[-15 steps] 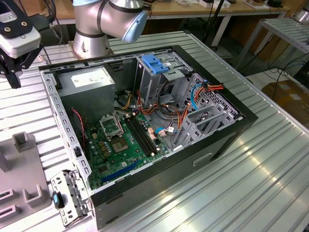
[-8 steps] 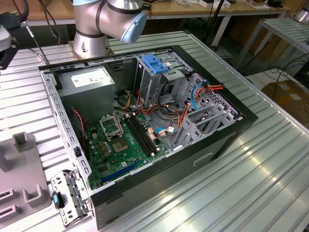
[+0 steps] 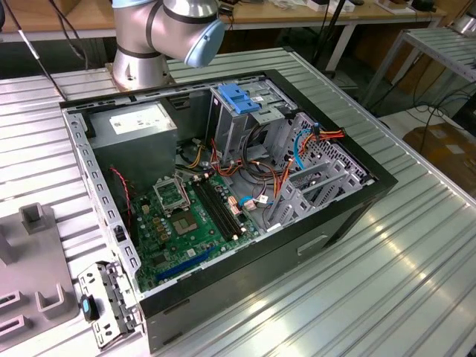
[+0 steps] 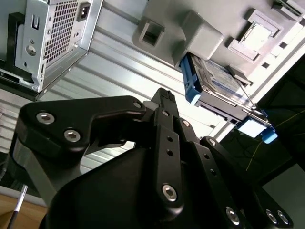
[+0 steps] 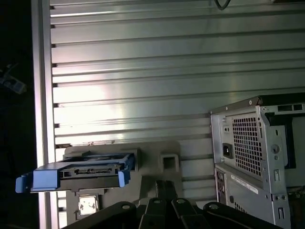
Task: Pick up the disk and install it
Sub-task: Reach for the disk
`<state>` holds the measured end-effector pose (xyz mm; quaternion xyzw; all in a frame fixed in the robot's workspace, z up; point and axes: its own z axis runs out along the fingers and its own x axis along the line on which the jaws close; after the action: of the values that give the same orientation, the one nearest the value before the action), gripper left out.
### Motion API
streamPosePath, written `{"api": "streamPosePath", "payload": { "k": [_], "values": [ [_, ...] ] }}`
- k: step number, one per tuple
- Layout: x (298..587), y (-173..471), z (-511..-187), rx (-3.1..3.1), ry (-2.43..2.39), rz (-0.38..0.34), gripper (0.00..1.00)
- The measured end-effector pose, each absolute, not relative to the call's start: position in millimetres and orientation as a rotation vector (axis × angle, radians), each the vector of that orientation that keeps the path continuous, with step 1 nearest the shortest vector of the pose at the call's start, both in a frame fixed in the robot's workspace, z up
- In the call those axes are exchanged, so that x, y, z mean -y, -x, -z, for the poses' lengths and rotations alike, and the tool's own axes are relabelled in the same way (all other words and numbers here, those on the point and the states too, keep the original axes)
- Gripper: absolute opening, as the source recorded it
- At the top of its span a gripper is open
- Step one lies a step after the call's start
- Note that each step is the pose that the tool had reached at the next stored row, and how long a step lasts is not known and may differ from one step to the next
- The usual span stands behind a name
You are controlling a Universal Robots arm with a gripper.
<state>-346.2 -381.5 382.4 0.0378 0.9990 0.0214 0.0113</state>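
Gripper closed and empty above the table; the disk sits nearby on a grey holder.

The exterior view looks down at a slant from some way off into the open case, which lies on the ribbed table. The arm base is on the far side, and a grey holder sits at the exterior view's left edge.

Both wrist views sit close behind the gripper and face the table. The second wrist view looks obliquely onto the labelled face of the disk. The first wrist view meets the disk edge-on.

Both wrist views share the disk, the holder and the case's vented rear. All three views share the table, case and holder.
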Motion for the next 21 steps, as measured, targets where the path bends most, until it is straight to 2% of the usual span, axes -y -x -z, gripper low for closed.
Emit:
{"api": "streamPosePath", "payload": {
  "k": [6, 14, 21],
  "values": [
    [381.5, 354.4, -382.4, -3.116, -0.118, -0.067, 0.11],
    [381.5, 410.0, -382.3, -3.116, -0.118, -0.067, 0.11],
    [381.5, 429.2, -382.3, -3.116, -0.118, -0.067, 0.11]
  ]
}}
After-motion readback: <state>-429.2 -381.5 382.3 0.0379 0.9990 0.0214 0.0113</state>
